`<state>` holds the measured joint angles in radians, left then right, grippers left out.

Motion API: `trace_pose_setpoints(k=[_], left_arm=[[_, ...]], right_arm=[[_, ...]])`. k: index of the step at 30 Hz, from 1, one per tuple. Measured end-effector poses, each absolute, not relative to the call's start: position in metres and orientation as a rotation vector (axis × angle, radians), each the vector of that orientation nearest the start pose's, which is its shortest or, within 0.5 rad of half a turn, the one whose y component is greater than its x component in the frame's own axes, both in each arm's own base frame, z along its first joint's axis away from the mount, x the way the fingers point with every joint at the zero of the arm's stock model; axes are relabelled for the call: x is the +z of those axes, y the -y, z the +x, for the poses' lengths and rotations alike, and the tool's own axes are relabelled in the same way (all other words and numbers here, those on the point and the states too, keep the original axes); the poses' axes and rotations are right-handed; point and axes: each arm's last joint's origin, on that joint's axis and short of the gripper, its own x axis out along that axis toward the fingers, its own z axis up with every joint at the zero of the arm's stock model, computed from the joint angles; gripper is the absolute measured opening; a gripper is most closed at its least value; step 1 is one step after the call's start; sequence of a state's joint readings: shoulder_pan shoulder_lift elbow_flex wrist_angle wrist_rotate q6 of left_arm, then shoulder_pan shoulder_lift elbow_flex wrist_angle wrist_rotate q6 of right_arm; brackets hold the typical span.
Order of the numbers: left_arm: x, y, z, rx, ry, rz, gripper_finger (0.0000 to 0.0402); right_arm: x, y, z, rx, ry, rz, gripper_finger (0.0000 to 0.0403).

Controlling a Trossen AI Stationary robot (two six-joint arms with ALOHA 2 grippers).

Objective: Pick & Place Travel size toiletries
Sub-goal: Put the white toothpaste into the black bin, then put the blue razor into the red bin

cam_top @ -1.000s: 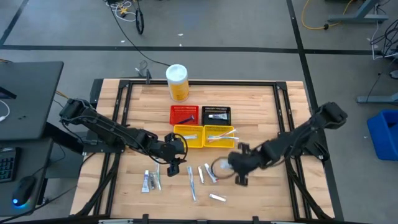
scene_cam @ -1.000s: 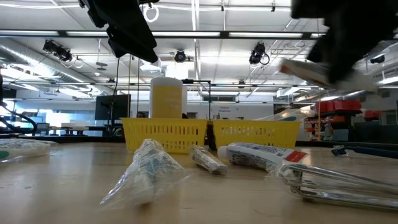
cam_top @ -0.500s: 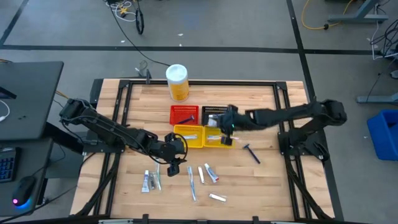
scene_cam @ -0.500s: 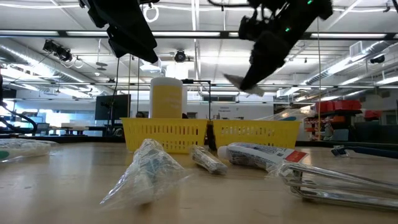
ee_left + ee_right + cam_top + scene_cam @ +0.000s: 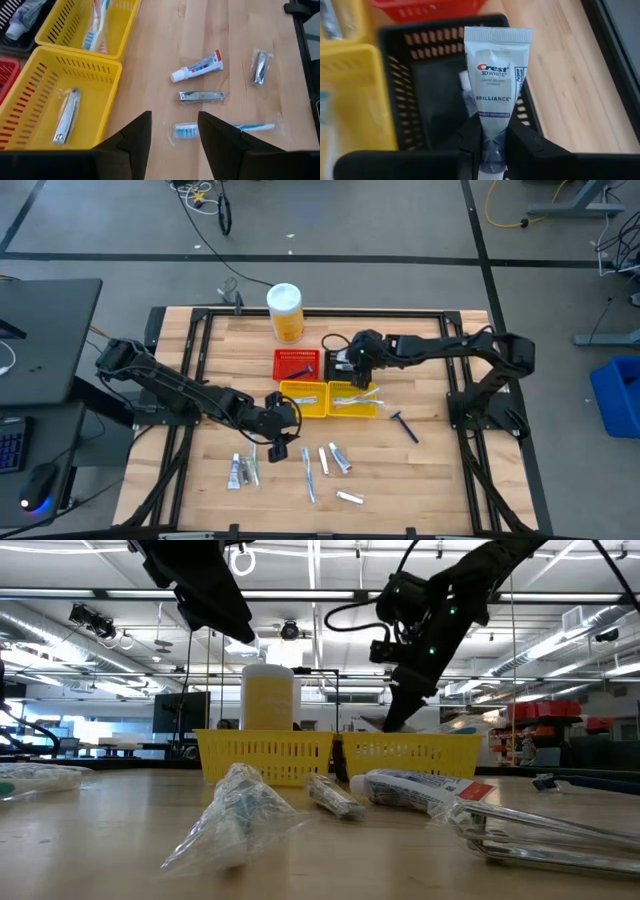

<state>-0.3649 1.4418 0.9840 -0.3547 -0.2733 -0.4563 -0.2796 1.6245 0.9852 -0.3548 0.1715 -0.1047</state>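
1. Right gripper (image 5: 349,357), high view: it stood over the black basket (image 5: 348,364), having crossed from the near side of the table within one second. The left gripper (image 5: 279,442) hung unmoved just near of the yellow baskets (image 5: 303,399), above the loose toiletries (image 5: 322,462). A blue-handled razor (image 5: 404,424) lay apart to the right.

2. Low view: the right arm reached down behind the yellow baskets (image 5: 340,755); half a second earlier it hung higher. Wrapped toiletries (image 5: 238,810) lay in the foreground.

3. Left wrist view: the left gripper (image 5: 174,137) had its fingers apart and held nothing. Below it lay a toothbrush (image 5: 225,130), nail clippers (image 5: 201,95) and a small tube (image 5: 197,65).

4. Right wrist view: the right gripper (image 5: 489,136) was clamped on the toothpaste tube (image 5: 495,80), directly above the black basket (image 5: 440,85), which already held one item.

5. Assessment: transport appeared complete; release into the black basket was the likely next step, with several items left to sort.
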Motion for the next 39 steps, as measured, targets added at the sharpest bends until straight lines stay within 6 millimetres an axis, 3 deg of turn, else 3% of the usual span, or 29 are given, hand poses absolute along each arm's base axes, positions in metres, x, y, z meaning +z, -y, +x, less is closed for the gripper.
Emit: trace_pose_setpoints(k=[14,29,39], left_arm=[[0.238,0.096,0.277,0.155,-0.810,-0.133,0.0171],[0.238,0.096,0.277,0.155,-0.808,-0.125,0.0171],[0.238,0.096,0.278,0.167,-0.797,-0.125,0.0171]], right_arm=[[0.168,0.111,0.304,-0.334,-1.086,0.039,0.0075],[0.166,0.111,0.304,-0.335,-1.097,0.044,0.0138],[0.197,0.099,0.303,-0.346,-1.128,0.073,0.0191]])
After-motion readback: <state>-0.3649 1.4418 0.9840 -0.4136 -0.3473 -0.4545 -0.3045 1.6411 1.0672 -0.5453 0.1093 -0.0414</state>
